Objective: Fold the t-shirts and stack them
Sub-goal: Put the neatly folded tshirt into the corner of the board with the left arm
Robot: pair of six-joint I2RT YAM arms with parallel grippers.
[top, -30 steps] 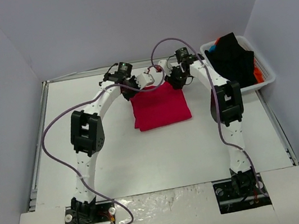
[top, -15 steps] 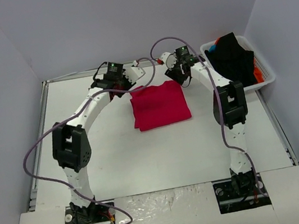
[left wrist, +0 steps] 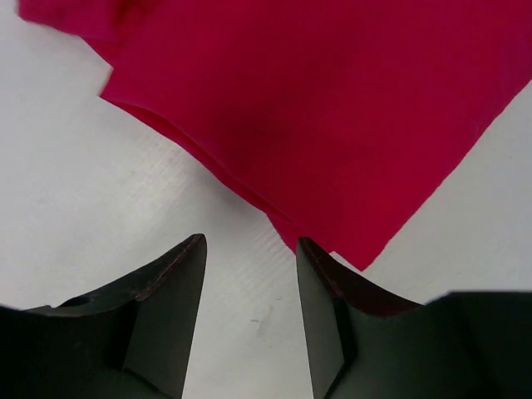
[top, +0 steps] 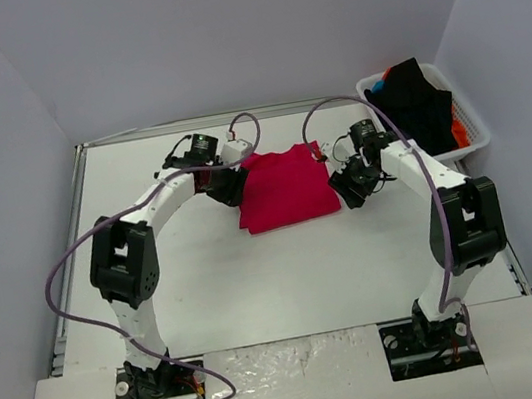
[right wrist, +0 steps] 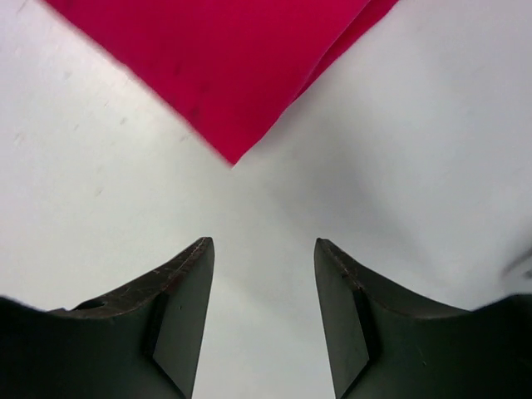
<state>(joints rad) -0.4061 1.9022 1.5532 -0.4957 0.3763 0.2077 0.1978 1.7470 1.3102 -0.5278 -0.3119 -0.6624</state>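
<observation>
A crimson-red t-shirt [top: 285, 188] lies folded flat in a square at the table's far middle. It fills the top of the left wrist view [left wrist: 332, 108] and the top of the right wrist view [right wrist: 224, 66]. My left gripper [top: 231, 187] is open and empty at the shirt's left edge; bare table shows between its fingers [left wrist: 170, 291]. My right gripper [top: 348, 188] is open and empty just right of the shirt's right edge, over bare table. More t-shirts, black [top: 415, 105] with orange and blue showing, are piled in the basket.
A white slatted basket [top: 476, 131] stands at the back right corner. Grey walls enclose the white table [top: 288, 277] on three sides. Purple cables loop over both arms.
Both grippers have come down from the shirt's far edge to its sides: the left to the left edge, the right to the right edge. The shirt has stayed flat.
</observation>
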